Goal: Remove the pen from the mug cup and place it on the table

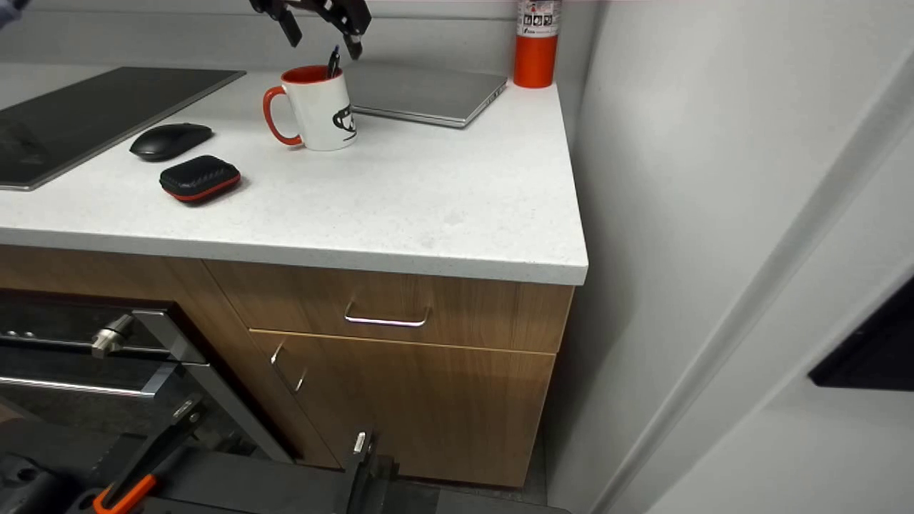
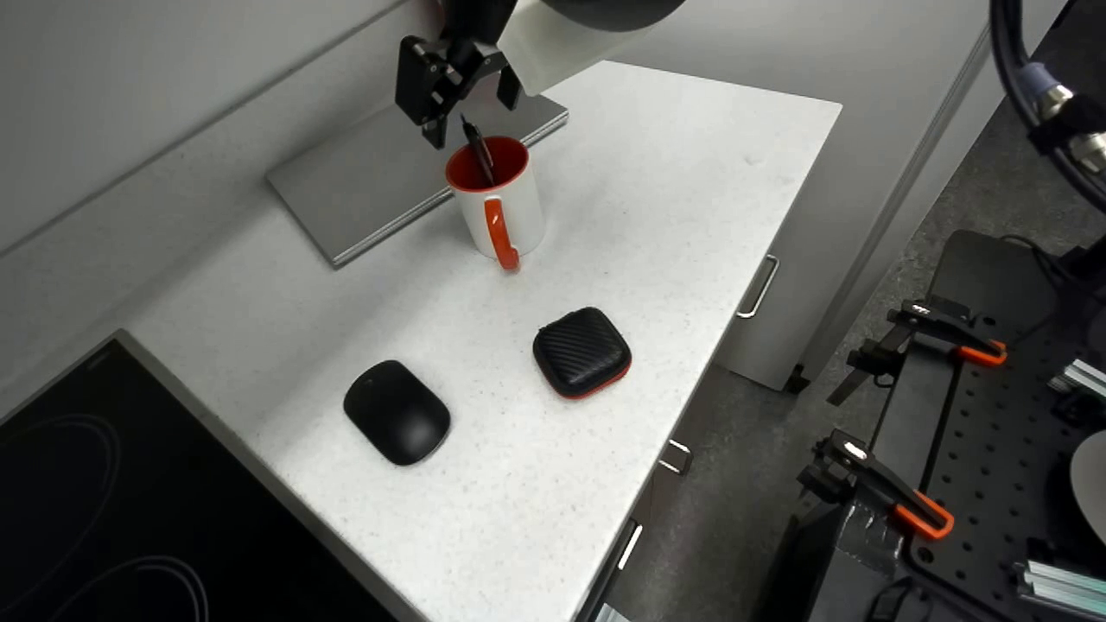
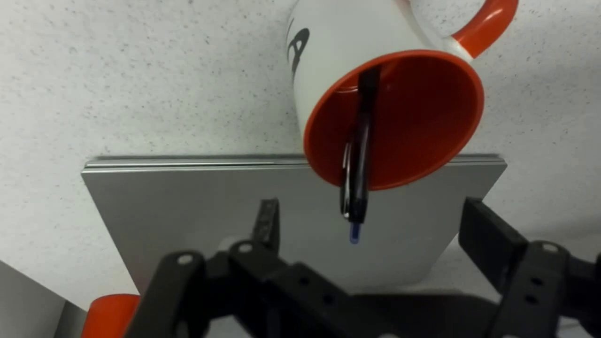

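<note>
The white mug cup (image 1: 321, 118) with red-orange handle and inside stands upright on the white table (image 1: 443, 193). It also shows in an exterior view (image 2: 529, 212) and in the wrist view (image 3: 347, 47). The dark pen (image 3: 360, 155) leans inside the mug, its blue-tipped end sticking out above the rim; it shows in both exterior views (image 1: 333, 63) (image 2: 479, 149). The pen's lower end is hidden in the mug. My gripper (image 3: 368, 204) is open and empty just above the mug (image 1: 324, 44) (image 2: 472, 114), fingers apart on either side of the pen's top, not touching it.
A closed grey laptop (image 1: 428, 93) lies behind the mug. A black mouse (image 2: 397, 413) and a black case with red edge (image 2: 581, 352) lie in front of it. A red-and-white canister (image 1: 535, 61) stands at the back corner. A black cooktop (image 1: 93, 114) adjoins the table.
</note>
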{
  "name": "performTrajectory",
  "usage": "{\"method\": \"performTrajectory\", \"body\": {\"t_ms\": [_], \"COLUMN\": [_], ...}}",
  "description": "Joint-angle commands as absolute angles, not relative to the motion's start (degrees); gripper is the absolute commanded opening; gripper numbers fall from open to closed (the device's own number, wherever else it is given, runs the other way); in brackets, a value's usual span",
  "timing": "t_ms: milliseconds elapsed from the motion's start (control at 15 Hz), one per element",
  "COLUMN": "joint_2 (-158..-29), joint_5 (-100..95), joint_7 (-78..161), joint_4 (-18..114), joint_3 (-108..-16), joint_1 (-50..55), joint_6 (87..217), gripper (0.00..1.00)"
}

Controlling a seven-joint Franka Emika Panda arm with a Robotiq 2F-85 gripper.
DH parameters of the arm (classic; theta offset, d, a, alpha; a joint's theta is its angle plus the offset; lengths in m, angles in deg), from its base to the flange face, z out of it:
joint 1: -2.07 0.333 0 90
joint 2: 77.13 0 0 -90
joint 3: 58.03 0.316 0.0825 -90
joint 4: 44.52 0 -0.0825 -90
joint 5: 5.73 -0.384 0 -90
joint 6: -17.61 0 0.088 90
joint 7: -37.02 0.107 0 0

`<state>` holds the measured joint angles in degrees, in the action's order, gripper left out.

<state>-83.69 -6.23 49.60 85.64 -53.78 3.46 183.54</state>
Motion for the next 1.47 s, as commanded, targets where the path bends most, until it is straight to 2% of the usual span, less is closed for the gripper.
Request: {"method": "performTrajectory", "body": {"t_ms": [0,67,133,200,267,800,933,1400], "joint_2": [-87.1,-87.5,-87.7,-88.0,-88.1,-88.0,-87.7,-81.3], "joint_5": [-9.2,-9.2,-9.3,-9.7,-10.0,-15.6,-16.4,-12.0], "joint_7": [47.0,47.0,47.1,46.8,46.8,42.8,42.3,44.6], "joint_4": [82.9,82.6,82.6,82.3,82.1,81.7,81.9,84.7], "joint_3": [-53.8,-53.8,-53.9,-53.7,-53.6,-51.5,-51.3,-54.5], "joint_1": [4.0,3.9,3.9,3.8,3.7,1.6,1.4,3.7], "joint_6": [186.3,186.4,186.8,187.0,187.1,186.9,187.0,184.8], "gripper": [1.0,1.0,0.75,0.72,0.65,0.02,0.0,0.03]}}
